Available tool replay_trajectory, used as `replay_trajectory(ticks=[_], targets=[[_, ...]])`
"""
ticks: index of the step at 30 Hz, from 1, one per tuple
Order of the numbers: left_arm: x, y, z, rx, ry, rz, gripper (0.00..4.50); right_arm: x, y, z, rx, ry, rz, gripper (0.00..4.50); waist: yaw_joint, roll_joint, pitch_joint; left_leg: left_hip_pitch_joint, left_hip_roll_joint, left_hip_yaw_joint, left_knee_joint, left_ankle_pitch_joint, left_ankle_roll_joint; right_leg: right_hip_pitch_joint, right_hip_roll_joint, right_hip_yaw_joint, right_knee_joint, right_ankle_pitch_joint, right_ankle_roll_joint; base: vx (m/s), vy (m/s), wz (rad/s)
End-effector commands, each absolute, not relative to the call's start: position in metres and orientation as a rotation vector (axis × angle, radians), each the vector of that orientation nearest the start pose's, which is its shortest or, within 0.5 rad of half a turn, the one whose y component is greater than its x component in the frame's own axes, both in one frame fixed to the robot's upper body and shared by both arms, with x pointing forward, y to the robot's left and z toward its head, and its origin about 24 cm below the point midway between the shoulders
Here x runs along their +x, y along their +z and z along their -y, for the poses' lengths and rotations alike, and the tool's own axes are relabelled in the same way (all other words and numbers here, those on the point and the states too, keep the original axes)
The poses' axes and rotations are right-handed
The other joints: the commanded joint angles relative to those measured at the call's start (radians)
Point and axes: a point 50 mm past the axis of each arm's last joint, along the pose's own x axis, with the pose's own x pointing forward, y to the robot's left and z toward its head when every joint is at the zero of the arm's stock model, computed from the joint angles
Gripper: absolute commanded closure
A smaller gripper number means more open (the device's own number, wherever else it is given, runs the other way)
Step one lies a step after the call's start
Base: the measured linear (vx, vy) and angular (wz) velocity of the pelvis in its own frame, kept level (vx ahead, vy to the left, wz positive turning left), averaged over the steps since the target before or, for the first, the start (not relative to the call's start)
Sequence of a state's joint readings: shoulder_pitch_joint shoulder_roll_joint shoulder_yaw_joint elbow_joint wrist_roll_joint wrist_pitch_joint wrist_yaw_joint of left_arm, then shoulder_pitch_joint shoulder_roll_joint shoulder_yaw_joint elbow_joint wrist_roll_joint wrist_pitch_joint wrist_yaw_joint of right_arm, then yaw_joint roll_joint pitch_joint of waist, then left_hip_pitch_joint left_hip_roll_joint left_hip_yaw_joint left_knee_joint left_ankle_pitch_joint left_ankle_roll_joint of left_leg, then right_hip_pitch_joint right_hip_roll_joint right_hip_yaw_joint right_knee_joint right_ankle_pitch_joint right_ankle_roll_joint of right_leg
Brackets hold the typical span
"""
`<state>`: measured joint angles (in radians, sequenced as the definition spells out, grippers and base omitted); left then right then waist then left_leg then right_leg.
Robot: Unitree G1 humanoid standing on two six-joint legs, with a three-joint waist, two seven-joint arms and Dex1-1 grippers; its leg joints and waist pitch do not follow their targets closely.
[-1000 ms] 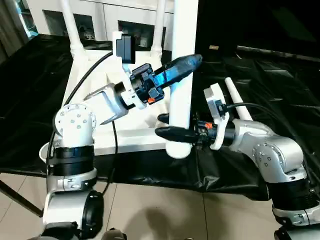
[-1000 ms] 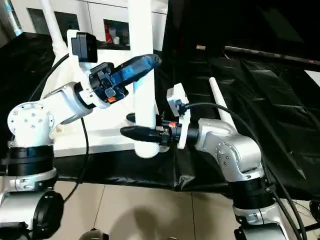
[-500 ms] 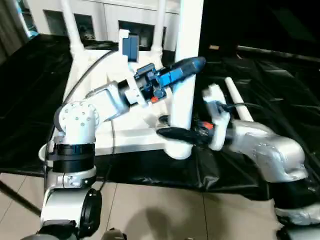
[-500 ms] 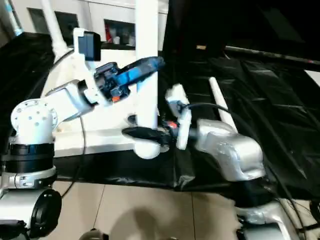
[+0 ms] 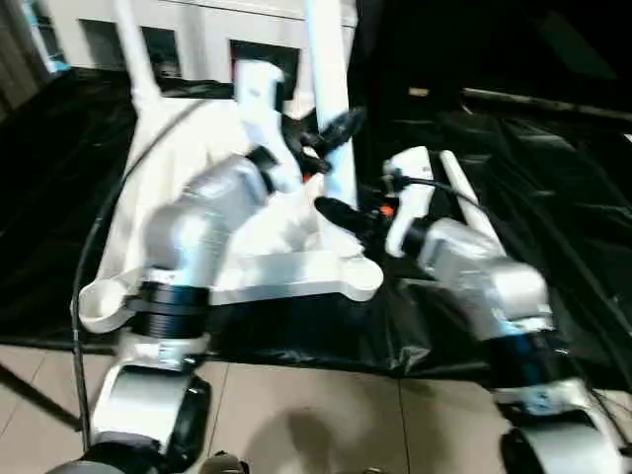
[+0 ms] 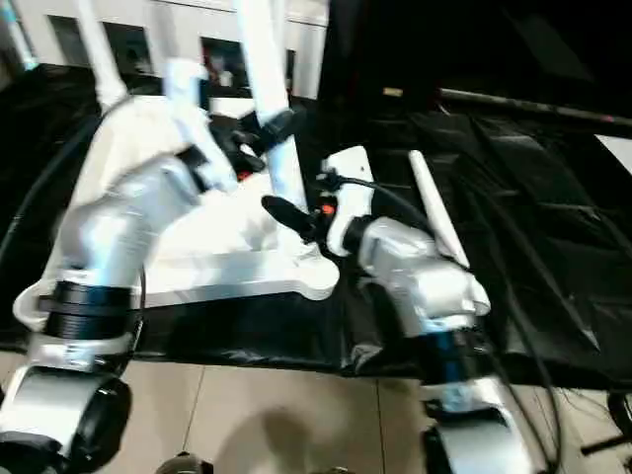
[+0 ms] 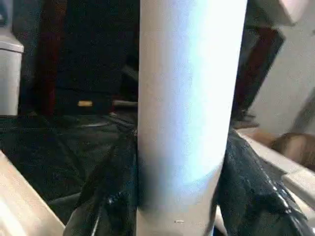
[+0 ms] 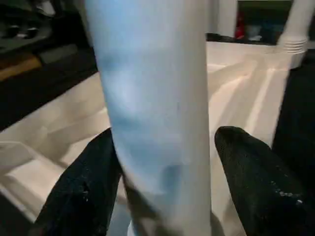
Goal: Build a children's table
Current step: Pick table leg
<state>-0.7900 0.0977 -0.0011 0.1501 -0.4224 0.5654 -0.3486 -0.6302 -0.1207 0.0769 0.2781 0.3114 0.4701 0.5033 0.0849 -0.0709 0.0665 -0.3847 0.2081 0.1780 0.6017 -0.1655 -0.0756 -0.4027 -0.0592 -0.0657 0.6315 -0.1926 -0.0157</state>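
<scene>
Left fingers: the left gripper (image 5: 331, 130) had its black fingers (image 7: 110, 196) pinching a white leg (image 7: 189, 98) from both sides, up the tube from the tabletop.
Right fingers: the right gripper (image 5: 336, 212) had its fingers (image 8: 256, 182) spread either side of the same leg lower down, with what looked like a gap on one side, so I'd call them loose, not clamped.
Tabletop: the white children's table top (image 5: 247, 267) lay ribbed side up on black sheeting (image 5: 553, 178).
Done so far: two legs (image 5: 128, 44) stood in the tabletop's far corner sockets.
Left to do: looked to me like the held leg still needed seating, and one more leg (image 5: 464, 202) lay on the sheeting just beside the tabletop's right edge.
Around: a white cabinet (image 5: 188, 30) stood behind the tabletop, and the left silver forearm crowded over it, the right one over the sheeting to its right.
</scene>
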Motion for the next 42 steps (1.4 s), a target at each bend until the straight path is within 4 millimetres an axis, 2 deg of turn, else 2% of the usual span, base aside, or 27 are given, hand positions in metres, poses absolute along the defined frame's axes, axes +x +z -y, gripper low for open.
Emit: replay_trajectory(ticks=[1, 2, 9, 13, 14, 15, 18, 19, 20, 23, 25, 27, 29, 30, 32, 33, 34, 37, 38, 39, 40, 42], targets=[[0.35, 0.208, -0.067, -0.137, -0.707, 0.099, 2.66, 0.347, 0.124, 0.082, 0.094, 0.728, -0.123, 1.56, 0.0, 0.008, -0.084, 0.018, 0.021, -0.005, -0.061, -0.085, -0.036, 0.063, -0.072, 0.05, -0.059, -0.024, -0.165, 0.0, 0.0, 0.0], [0.35, 0.208, -0.067, -0.132, -0.706, 0.102, 2.66, 0.348, 0.124, 0.08, 0.105, 0.732, -0.122, 1.66, 0.001, 0.006, -0.083, 0.02, 0.021, -0.004, -0.061, -0.09, -0.033, 0.062, -0.072, 0.051, -0.062, -0.032, -0.162, 0.0, 0.0, 0.0], [0.353, 0.206, -0.072, -0.116, -0.685, 0.105, 2.66, 0.345, 0.127, 0.076, 0.125, 0.805, -0.106, 2.18, 0.003, 0.011, -0.081, 0.024, 0.023, -0.004, -0.063, -0.112, -0.029, 0.059, -0.072, 0.051, -0.062, -0.04, -0.165, 0.0, 0.0, 0.0], [0.356, 0.205, -0.076, -0.112, -0.657, 0.102, 2.66, 0.338, 0.128, 0.08, 0.13, 0.909, -0.102, 2.47, 0.007, 0.009, -0.081, 0.022, 0.023, -0.004, -0.063, -0.113, -0.025, 0.062, -0.072, 0.051, -0.063, -0.042, -0.167, 0.0, 0.0, 0.0], [0.355, 0.204, -0.079, -0.157, -0.712, 0.057, 2.31, 0.329, 0.132, 0.082, 0.18, 1.03, -0.098, 2.51, 0.005, 0.003, -0.081, 0.02, 0.019, -0.002, -0.061, -0.103, -0.017, 0.065, -0.07, 0.051, -0.061, -0.032, -0.171, 0.0, 0.0, 0.0], [0.354, 0.203, -0.08, -0.174, -0.735, 0.046, 2.1, 0.327, 0.134, 0.083, 0.194, 1.061, -0.095, 2.55, 0.011, 0.004, -0.082, 0.022, 0.02, -0.003, -0.06, -0.102, -0.011, 0.066, -0.072, 0.051, -0.061, -0.03, -0.17, 0.0, 0.0, 0.0], [0.351, 0.203, -0.082, -0.252, -0.823, 0.01, 1.94, 0.32, 0.14, 0.09, 0.237, 1.157, -0.087, 2.6, 0.011, 0.004, -0.082, 0.018, 0.019, -0.003, -0.059, -0.093, 0.005, 0.066, -0.071, 0.049, -0.06, -0.022, -0.185, 0.0, 0.0, 0.0], [0.35, 0.203, -0.083, -0.286, -0.868, 0.003, 1.87, 0.317, 0.142, 0.093, 0.244, 1.197, -0.087, 2.61, 0.011, 0.003, -0.083, 0.016, 0.019, -0.004, -0.058, -0.087, 0.012, 0.069, -0.073, 0.049, -0.059, -0.021, -0.19, 0.0, 0.0, 0.0], [0.348, 0.203, -0.084, -0.318, -0.911, -0.009, 1.61, 0.315, 0.143, 0.096, 0.246, 1.235, -0.094, 2.62, 0.01, 0.003, -0.082, 0.015, 0.02, -0.004, -0.058, -0.083, 0.013, 0.067, -0.073, 0.048, -0.059, -0.022, -0.194, 0.0, 0.0, 0.0], [0.341, 0.202, -0.084, -0.378, -1.035, -0.048, 1.52, 0.308, 0.144, 0.103, 0.22, 1.333, -0.14, 2.62, 0.015, 0.006, -0.08, 0.021, 0.021, -0.002, -0.057, -0.099, 0.014, 0.063, -0.071, 0.048, -0.062, -0.051, -0.207, 0.0, 0.0, 0.0], [0.335, 0.203, -0.083, -0.354, -1.122, -0.071, 1.52, 0.303, 0.142, 0.11, 0.189, 1.389, -0.191, 2.63, 0.014, 0.006, -0.08, 0.021, 0.021, -0.003, -0.058, -0.106, 0.012, 0.063, -0.072, 0.047, -0.064, -0.072, -0.204, 0.0, 0.0, 0.0], [0.334, 0.205, -0.083, -0.337, -1.143, -0.072, 1.52, 0.303, 0.142, 0.112, 0.188, 1.391, -0.193, 2.63, 0.015, 0.006, -0.079, 0.019, 0.022, -0.003, -0.058, -0.105, 0.009, 0.063, -0.072, 0.048, -0.065, -0.079, -0.201, 0.0, 0.0, 0.0], [0.335, 0.206, -0.084, -0.325, -1.148, -0.064, 1.52, 0.304, 0.143, 0.113, 0.195, 1.381, -0.19, 2.63, 0.016, 0.011, -0.08, 0.021, 0.022, -0.004, -0.058, -0.111, 0.003, 0.061, -0.074, 0.048, -0.066, -0.093, -0.199, 0.0, 0.0, 0.0], [0.337, 0.209, -0.086, -0.353, -1.135, -0.061, 1.52, 0.305, 0.145, 0.115, 0.202, 1.376, -0.184, 2.63, 0.015, 0.009, -0.08, 0.02, 0.022, -0.004, -0.058, -0.112, -0.001, 0.062, -0.073, 0.047, -0.067, -0.091, -0.199, 0.0, 0.0, 0.0], [0.339, 0.211, -0.089, -0.386, -1.126, -0.058, 1.79, 0.305, 0.147, 0.116, 0.213, 1.377, -0.175, 2.63, 0.017, 0.013, -0.081, 0.021, 0.021, -0.004, -0.057, -0.111, -0.006, 0.062, -0.072, 0.047, -0.064, -0.08, -0.204, 0.0, 0.0, 0.0], [0.339, 0.212, -0.09, -0.4, -1.125, -0.06, 1.79, 0.305, 0.147, 0.115, 0.217, 1.379, -0.173, 2.63, 0.017, 0.011, -0.081, 0.021, 0.021, -0.004, -0.057, -0.112, -0.005, 0.061, -0.072, 0.047, -0.066, -0.081, -0.203, 0.0, 0.0, 0.0], [0.34, 0.212, -0.09, -0.414, -1.121, -0.062, 1.85, 0.304, 0.147, 0.115, 0.218, 1.381, -0.172, 2.63, 0.018, 0.015, -0.082, 0.021, 0.021, -0.005, -0.057, -0.112, -0.006, 0.062, -0.072, 0.047, -0.065, -0.079, -0.205, 0.0, 0.0, 0.0], [0.341, 0.212, -0.092, -0.427, -1.118, -0.069, 1.98, 0.303, 0.147, 0.114, 0.214, 1.39, -0.171, 2.63, 0.021, 0.012, -0.082, 0.021, 0.021, -0.004, -0.057, -0.11, -0.009, 0.062, -0.071, 0.046, -0.064, -0.065, -0.212, 0.0, 0.0, 0.0], [0.341, 0.211, -0.093, -0.429, -1.114, -0.072, 2.23, 0.303, 0.147, 0.113, 0.203, 1.389, -0.169, 2.63, 0.021, 0.017, -0.083, 0.022, 0.022, -0.006, -0.058, -0.112, -0.01, 0.062, -0.071, 0.046, -0.064, -0.059, -0.212, 0.0, 0.0, 0.0], [0.341, 0.21, -0.093, -0.416, -1.104, -0.073, 2.23, 0.304, 0.145, 0.112, 0.165, 1.373, -0.167, 2.63, 0.022, 0.02, -0.084, 0.022, 0.022, -0.006, -0.057, -0.108, -0.012, 0.063, -0.071, 0.046, -0.061, -0.047, -0.214, 0.0, 0.0, 0.0], [0.342, 0.21, -0.093, -0.412, -1.102, -0.073, 2.26, 0.304, 0.144, 0.112, 0.157, 1.37, -0.167, 2.63, 0.021, 0.018, -0.084, 0.021, 0.022, -0.006, -0.058, -0.107, -0.012, 0.064, -0.071, 0.046, -0.062, -0.04, -0.214, 0.0, 0.0, 0.0], [0.343, 0.209, -0.093, -0.367, -1.084, -0.064, 2.44, 0.305, 0.142, 0.112, 0.138, 1.336, -0.173, 2.07, 0.023, 0.018, -0.083, 0.022, 0.022, -0.007, -0.059, -0.111, -0.014, 0.064, -0.072, 0.046, -0.064, -0.046, -0.212, 0.0, 0.0, 0.0]])
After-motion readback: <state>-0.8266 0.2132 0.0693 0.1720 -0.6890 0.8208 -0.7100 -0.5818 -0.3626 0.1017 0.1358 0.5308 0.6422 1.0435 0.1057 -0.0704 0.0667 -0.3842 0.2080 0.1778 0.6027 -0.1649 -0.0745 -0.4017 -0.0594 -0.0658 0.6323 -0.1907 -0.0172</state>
